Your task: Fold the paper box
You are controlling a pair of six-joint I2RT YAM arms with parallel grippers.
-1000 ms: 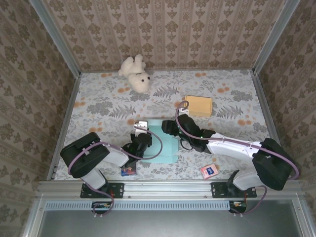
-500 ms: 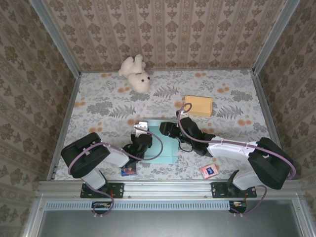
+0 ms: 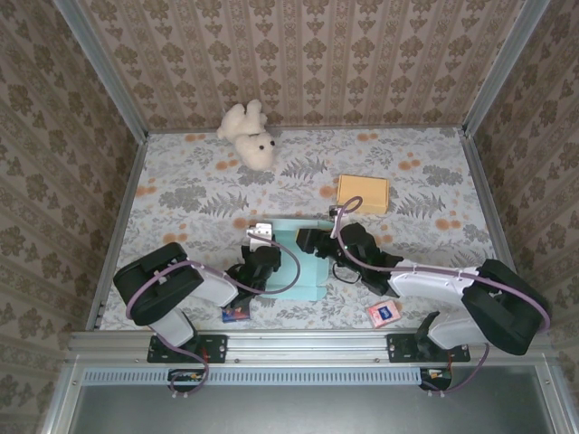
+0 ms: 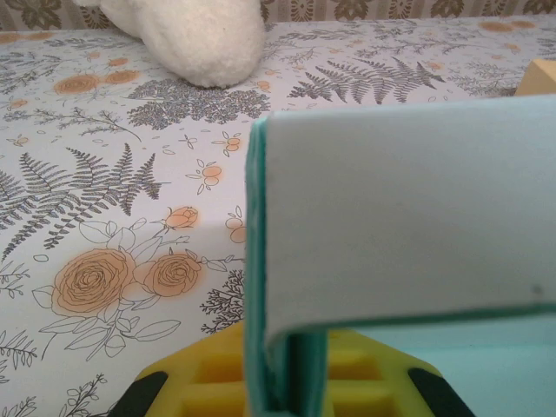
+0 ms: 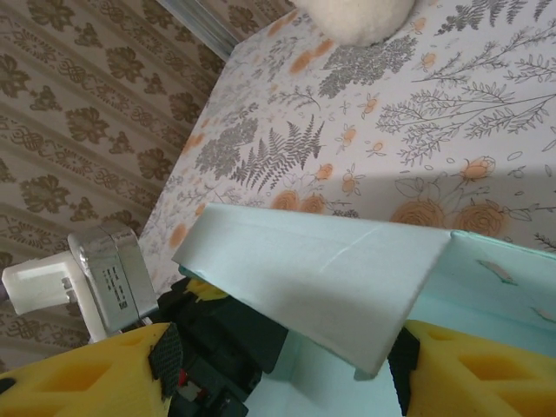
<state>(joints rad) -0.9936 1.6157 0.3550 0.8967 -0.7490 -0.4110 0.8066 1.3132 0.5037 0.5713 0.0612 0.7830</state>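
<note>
The paper box (image 3: pixel 303 267) is a flat teal sheet lying mid-table between the two arms. My left gripper (image 3: pixel 257 264) is shut on its left edge. In the left wrist view the yellow fingers (image 4: pixel 208 378) pinch the teal edge (image 4: pixel 255 287), and a raised flap (image 4: pixel 408 217) shows its pale side. My right gripper (image 3: pixel 310 242) stands open at the box's far right part. In the right wrist view a pale flap (image 5: pixel 321 274) stands tilted up between the yellow fingers (image 5: pixel 486 373). The right pad is at the flap's corner and the left pad is apart from it.
A white plush bear (image 3: pixel 251 134) lies at the back of the table. A tan box (image 3: pixel 363 193) sits just beyond the right wrist. Two small printed packets lie near the front edge, one at the left (image 3: pixel 235 314) and one at the right (image 3: pixel 383 312). The left arm's wrist (image 5: pixel 95 278) is close to the right fingers.
The right arm has drawn back a little toward the near edge, uncovering more of the tan box. The left gripper has kept its hold in place.
</note>
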